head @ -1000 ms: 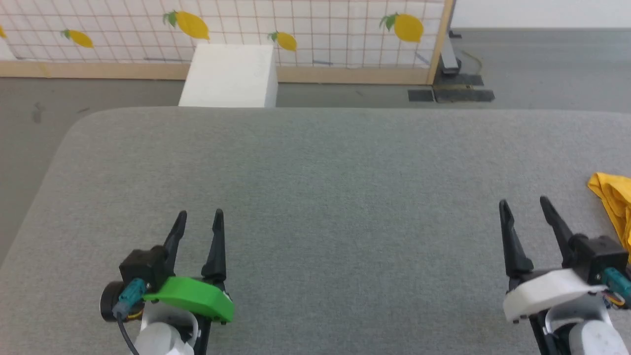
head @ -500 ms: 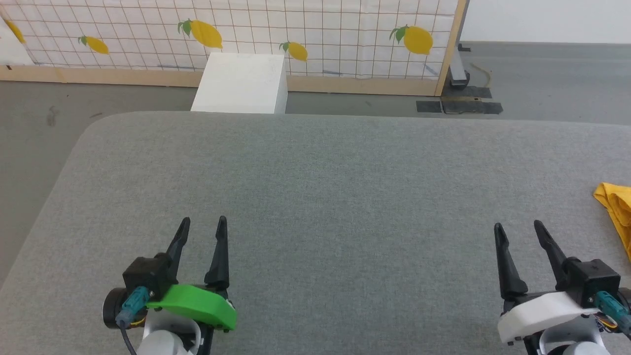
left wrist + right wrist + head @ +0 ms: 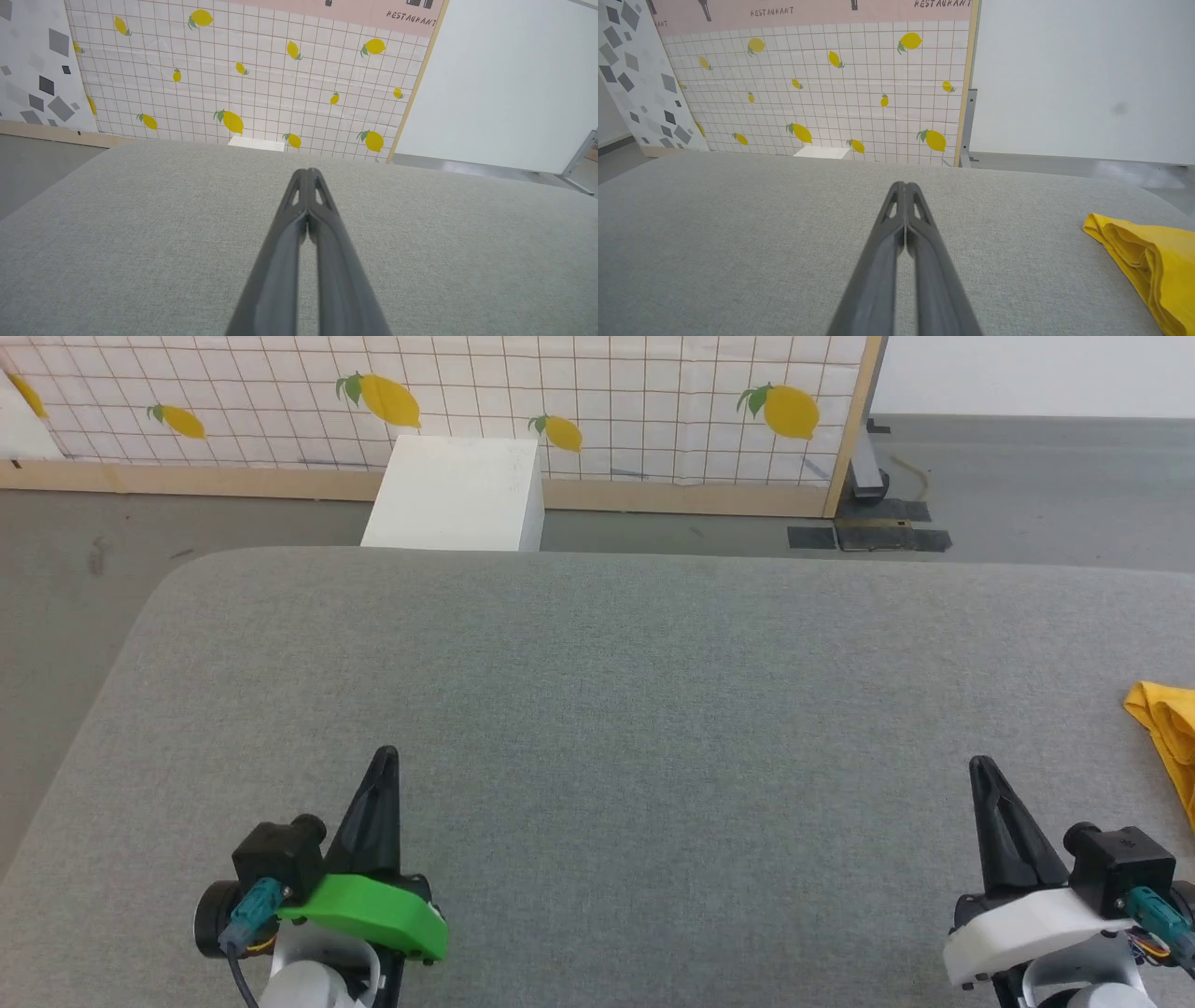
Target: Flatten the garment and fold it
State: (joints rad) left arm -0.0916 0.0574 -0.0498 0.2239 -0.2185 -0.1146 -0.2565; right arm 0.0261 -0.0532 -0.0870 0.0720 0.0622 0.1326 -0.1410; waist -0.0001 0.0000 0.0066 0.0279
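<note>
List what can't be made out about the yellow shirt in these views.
- Shirt: the head view's right edge cuts off most of it.
- Right wrist view: right and bottom edges crop it; bunched folds hide any print, sleeves, collar.
- White box: its base is hidden behind the table, head view.

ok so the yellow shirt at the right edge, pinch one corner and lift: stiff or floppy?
Likely floppy: the garment lies bunched in soft layered folds, so a pinched corner would probably rise while the rest drapes. Probably light, since the layers look thin. Pushed, it may crumple rather than slide on the cloth-covered table.
</note>
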